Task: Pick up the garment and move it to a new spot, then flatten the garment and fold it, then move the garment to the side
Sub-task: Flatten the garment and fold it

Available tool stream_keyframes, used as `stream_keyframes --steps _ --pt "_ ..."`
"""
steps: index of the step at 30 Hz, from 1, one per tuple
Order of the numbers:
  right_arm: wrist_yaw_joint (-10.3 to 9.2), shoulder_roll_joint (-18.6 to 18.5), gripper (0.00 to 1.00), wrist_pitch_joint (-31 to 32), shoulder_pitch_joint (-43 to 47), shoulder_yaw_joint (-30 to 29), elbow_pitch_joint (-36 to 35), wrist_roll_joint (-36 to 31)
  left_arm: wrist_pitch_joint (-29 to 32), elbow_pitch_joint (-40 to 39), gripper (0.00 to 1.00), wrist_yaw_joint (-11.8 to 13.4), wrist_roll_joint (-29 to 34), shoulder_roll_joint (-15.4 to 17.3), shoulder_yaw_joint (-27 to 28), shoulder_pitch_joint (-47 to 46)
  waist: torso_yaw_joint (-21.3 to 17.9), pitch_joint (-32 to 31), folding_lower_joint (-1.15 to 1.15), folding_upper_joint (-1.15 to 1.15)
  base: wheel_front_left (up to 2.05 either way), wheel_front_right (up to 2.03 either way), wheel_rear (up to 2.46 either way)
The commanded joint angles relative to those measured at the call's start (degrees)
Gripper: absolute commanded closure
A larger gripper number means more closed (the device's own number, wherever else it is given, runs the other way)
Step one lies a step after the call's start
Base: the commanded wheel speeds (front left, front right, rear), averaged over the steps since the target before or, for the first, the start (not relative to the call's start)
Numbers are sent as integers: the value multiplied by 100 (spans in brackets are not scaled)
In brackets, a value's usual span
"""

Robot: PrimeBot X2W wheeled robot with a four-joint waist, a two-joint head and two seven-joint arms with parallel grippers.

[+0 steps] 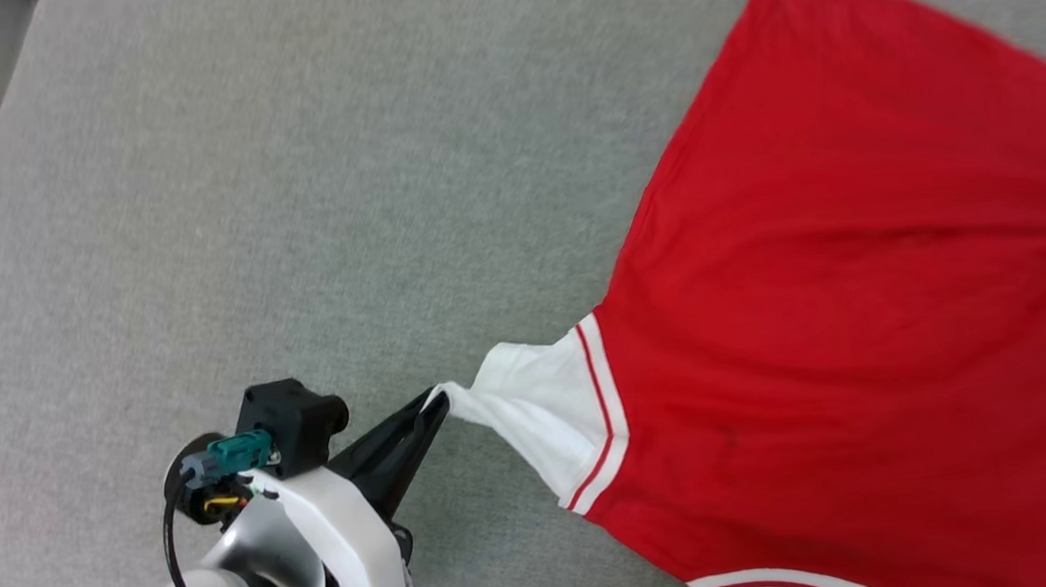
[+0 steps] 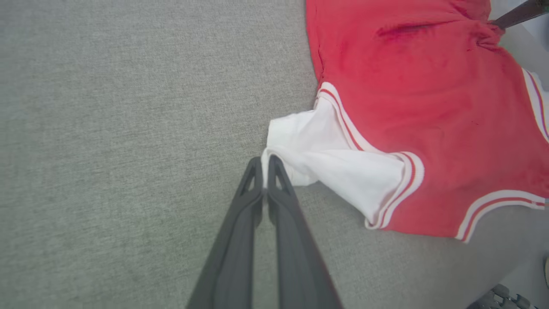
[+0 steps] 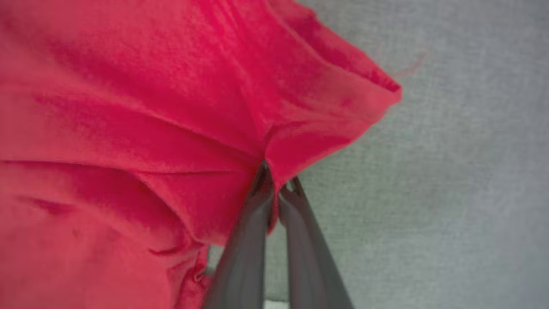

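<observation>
- The garment [image 1: 858, 286], a red shirt, is spread over the right part of a grey cloth surface [image 1: 246, 213] in the head view, and it is cut off by that view's right and bottom edges.
- A white sleeve [image 1: 541, 404], edged with red-and-white striped trim [image 1: 602, 409], is drawn out from the shirt's left side toward the left gripper [image 1: 434, 405].
- The left gripper's two dark fingers are pressed together on the tip of the sleeve, and the white cloth is pinched between their ends.
- Between that pinch and the trim, the sleeve is pulled into a narrowing, creased fold just above the grey surface.
- A second striped band [image 1: 779, 586] is seen along the shirt's near edge, at the bottom of the head view.
- The right gripper [image 3: 276, 180] is closed on a fold of red cloth close to a corner of the shirt, and creases are spread out from the place where it is held.
- In the left wrist view, a dark finger [image 2: 517, 13] is seen at the top right corner, touching a bunched bit of red cloth on the shirt's far side.
- The grey surface is seen beside and behind the held corner in the right wrist view.
</observation>
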Motion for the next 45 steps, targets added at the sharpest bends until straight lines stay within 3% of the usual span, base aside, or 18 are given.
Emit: stream_keyframes --steps 1,13,23,33,34,35,45 --pt "-4 33 100 -120 457 109 -32 94 -58 68 100 44 -75 -7 2 128 -381 -517 1 0 0 0 0" --pt "-4 271 100 -901 2598 -78 -632 973 -527 518 100 287 -314 -293 64 740 -960 -1444 1 0 0 0 0" --pt "-4 698 100 -1348 3989 -180 -1139 1175 -1053 865 100 522 -539 -609 259 1123 -1161 -1893 1 0 0 0 0" --pt "-4 861 100 -1554 4340 -148 -1052 1251 -1246 1029 100 521 -622 -672 301 1256 -1305 -1976 1 0 0 0 0" --pt "-4 826 63 -1604 4301 -132 -1058 1246 -1247 1029 100 514 -617 -663 300 1240 -1314 -1969 1 0 0 0 0" --pt "-4 772 0 -1625 4269 -84 -1077 1262 -1245 1026 100 509 -613 -656 301 1220 -1319 -1959 1 0 0 0 0" --pt "-4 154 0 -1538 3732 285 -1635 1621 -1274 889 100 465 -533 -575 304 1046 -1255 -1706 1 0 0 0 0"
